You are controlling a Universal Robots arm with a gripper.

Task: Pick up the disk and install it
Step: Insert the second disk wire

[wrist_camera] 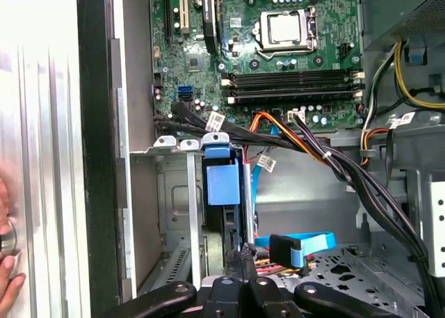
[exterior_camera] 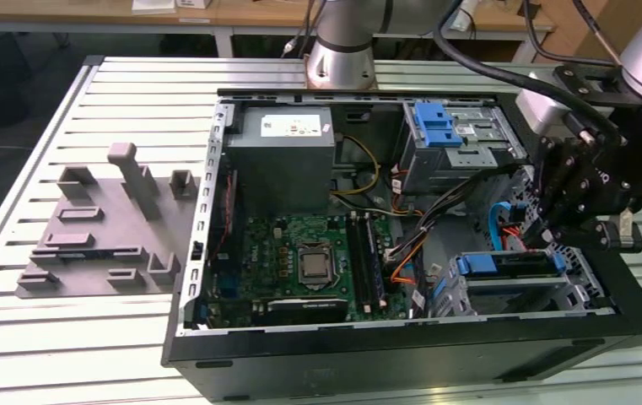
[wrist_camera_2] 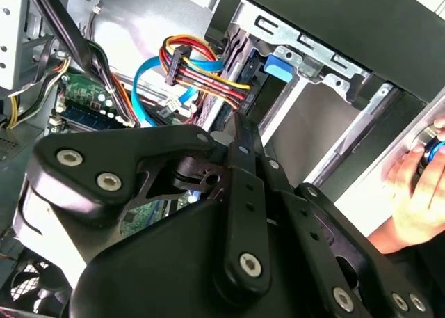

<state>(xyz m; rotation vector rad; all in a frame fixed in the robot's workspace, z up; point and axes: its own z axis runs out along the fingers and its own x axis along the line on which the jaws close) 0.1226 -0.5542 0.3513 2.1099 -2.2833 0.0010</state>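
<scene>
Disk [exterior_camera: 509,264] – on edge inside the silver drive cage [exterior_camera: 585,291], at the computer case's [exterior_camera: 411,354] corner on the exterior view's right, nearest the camera. Blue bracket end facing up and out of the slot, seen in the first wrist view [wrist_camera: 222,182] between the cage's [wrist_camera: 174,193] metal rails, and in the second wrist view [wrist_camera_2: 278,67] as a blue tab.

Just above that edge, the gripper [exterior_camera: 540,240], reaching down into the case. Jaws drawn together, no gap between the fingertips in either wrist view [wrist_camera: 240,255] [wrist_camera_2: 236,126]; tips right at the disk's upper edge, contact hard to make out.

Beside the gripper, a flat blue cable [wrist_camera: 299,245] and a bundle of coloured wires [wrist_camera_2: 201,71]. Further in, the green motherboard [exterior_camera: 298,253] across the case floor. At the case's far edge, a grey box [exterior_camera: 287,160] with a white sticker, and a second metal cage with a blue latch [exterior_camera: 445,126].

Outside the case wall by the drive cage, a person's hand [wrist_camera_2: 410,193] on the slatted worktop [exterior_camera: 73,337]. Near the worktop's edge on the exterior view's left, a grey moulded fixture [exterior_camera: 107,228], right beside the case.
</scene>
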